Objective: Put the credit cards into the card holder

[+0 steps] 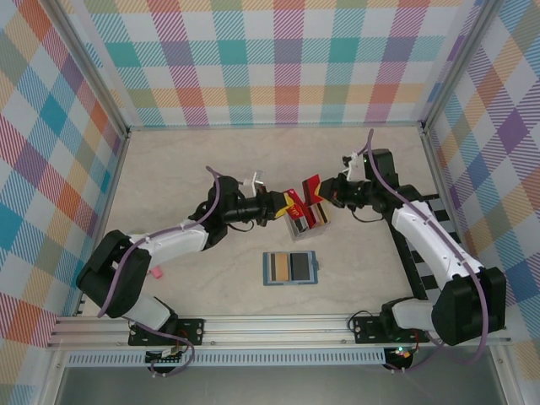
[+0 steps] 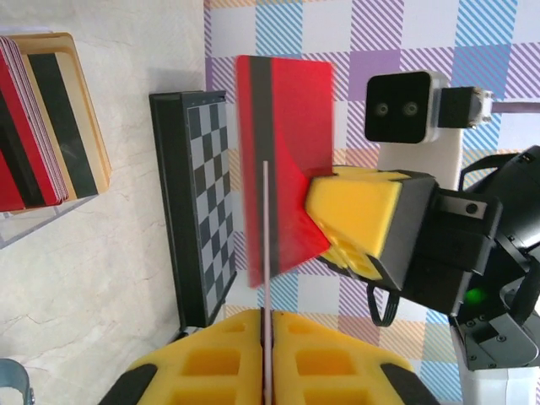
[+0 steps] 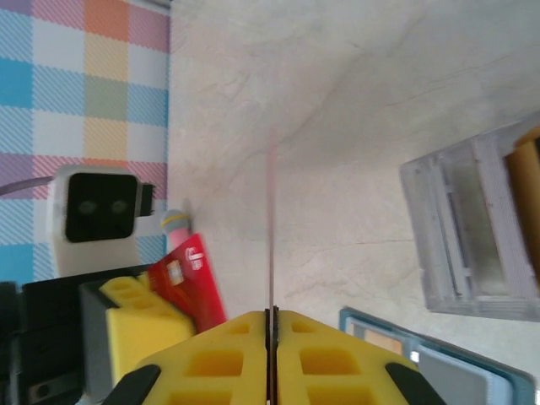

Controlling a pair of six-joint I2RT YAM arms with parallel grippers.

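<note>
Above clear rack (image 1: 305,236): left gripper (image 1: 289,202) pinches red card (image 3: 190,274), right gripper (image 1: 322,191) pinches other red card (image 2: 283,152); card holder (image 1: 265,268) open nearby.

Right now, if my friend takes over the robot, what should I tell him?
Left hand: shut on a red card, held up off the table.
Right hand: shut on a second red card, close beside the left one.
Card holder: lying open on the table, nearer the arm bases. A gold card and a dark card seem to sit inside.
Clear rack: other cards stand in it.
Done: apparently two cards in.
Left: both red cards, then the rack's cards.
</note>
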